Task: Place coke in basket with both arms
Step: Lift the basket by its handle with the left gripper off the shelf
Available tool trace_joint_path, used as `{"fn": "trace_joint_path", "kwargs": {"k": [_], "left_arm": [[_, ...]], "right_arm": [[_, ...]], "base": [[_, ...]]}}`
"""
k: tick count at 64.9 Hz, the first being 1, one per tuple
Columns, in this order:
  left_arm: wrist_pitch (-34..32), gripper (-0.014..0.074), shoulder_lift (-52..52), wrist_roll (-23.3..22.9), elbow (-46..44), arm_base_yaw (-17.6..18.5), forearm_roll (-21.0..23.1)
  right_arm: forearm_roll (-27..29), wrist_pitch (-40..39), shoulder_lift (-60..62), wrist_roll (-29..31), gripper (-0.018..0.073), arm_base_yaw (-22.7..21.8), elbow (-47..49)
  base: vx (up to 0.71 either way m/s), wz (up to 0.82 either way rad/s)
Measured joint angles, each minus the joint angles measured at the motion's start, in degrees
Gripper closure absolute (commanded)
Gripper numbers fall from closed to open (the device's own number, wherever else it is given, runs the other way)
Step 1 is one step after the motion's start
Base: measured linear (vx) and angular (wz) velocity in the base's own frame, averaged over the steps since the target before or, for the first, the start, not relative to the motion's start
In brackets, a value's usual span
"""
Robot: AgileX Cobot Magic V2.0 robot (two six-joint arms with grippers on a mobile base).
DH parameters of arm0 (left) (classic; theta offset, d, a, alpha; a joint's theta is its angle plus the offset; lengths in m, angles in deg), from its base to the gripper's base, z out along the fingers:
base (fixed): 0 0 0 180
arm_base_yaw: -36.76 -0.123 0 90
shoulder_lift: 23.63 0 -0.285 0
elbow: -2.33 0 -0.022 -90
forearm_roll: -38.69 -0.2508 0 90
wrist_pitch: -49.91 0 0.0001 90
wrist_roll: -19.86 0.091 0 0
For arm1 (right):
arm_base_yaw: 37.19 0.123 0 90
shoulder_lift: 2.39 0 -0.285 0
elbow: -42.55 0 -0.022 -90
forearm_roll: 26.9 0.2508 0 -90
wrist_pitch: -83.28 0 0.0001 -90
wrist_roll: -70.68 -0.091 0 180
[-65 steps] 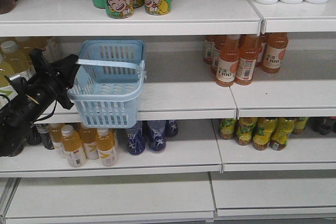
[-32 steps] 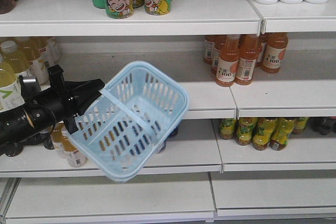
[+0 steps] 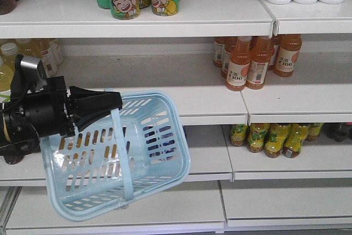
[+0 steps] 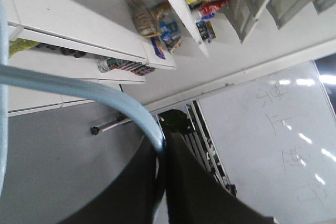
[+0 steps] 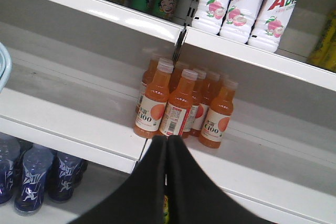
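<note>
White glossy shelves, flat boards, stocked with bottles. Light blue plastic basket, slotted walls, rounded corners, hangs tilted before lower shelves. Flat strap handle clamped in black wedge-shaped left hand. Right hand: matte black jaws pressed together, facing orange juice bottles.

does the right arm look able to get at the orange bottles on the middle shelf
Probably yes: the right gripper points at the orange bottles near the shelf edge with nothing between; the basket hangs off to the left. Its jaws are shut, so it must open first.
</note>
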Motion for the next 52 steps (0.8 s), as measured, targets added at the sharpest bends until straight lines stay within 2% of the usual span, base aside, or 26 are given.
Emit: {"fn": "trace_joint_path", "kwargs": {"k": [15,30,40,52], "left_arm": [[-1.01,0.0604,-7.45,-0.17,0.0,7.06,0.55],[-1.37,0.0604,-8.8,-0.23,0.0,12.72,2.14],[-1.37,0.0604,-8.8,-0.23,0.0,15.37,3.29],[-1.41,0.0604,-8.8,-0.27,0.0,16.56,2.46]], "right_arm": [[0.0,0.0,0.0,0.0,0.0568,0.0,0.0],[0.0,0.0,0.0,0.0,0.0568,0.0,0.0],[0.0,0.0,0.0,0.0,0.0568,0.0,0.0],[0.0,0.0,0.0,0.0,0.0568,0.0,0.0]], "base": [[0.0,0.0],[0.0,0.0],[0.0,0.0],[0.0,0.0]]}}
